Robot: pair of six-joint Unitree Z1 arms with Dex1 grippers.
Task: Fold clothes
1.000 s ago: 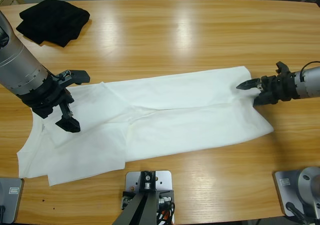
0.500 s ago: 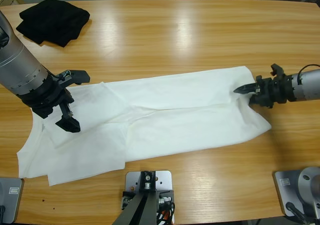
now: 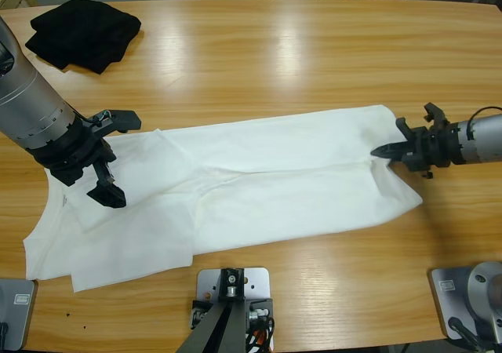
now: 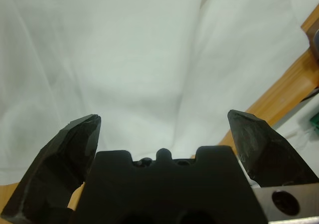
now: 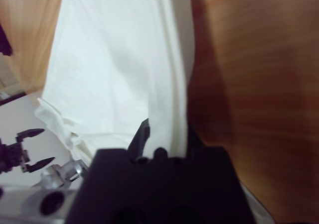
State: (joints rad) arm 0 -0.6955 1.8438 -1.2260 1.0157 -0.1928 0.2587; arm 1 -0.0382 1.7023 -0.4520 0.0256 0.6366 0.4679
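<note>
While the right gripper [image 3: 386,149] pinches the shirt's [image 3: 259,188] right hem between narrowed jaws, the fold will likely go best if it lifts that edge only slightly and carries it leftward in a straight line, so the cloth rolls over itself without dragging the whole piece. The left gripper [image 3: 116,157] hovers with jaws spread wide over the shirt's left end, holding nothing; closing there first would probably anchor it. The shirt lies flat across the near middle of the table [image 3: 314,63]. The black garment [image 3: 82,31] sits bunched at the far left corner, well apart from both.
</note>
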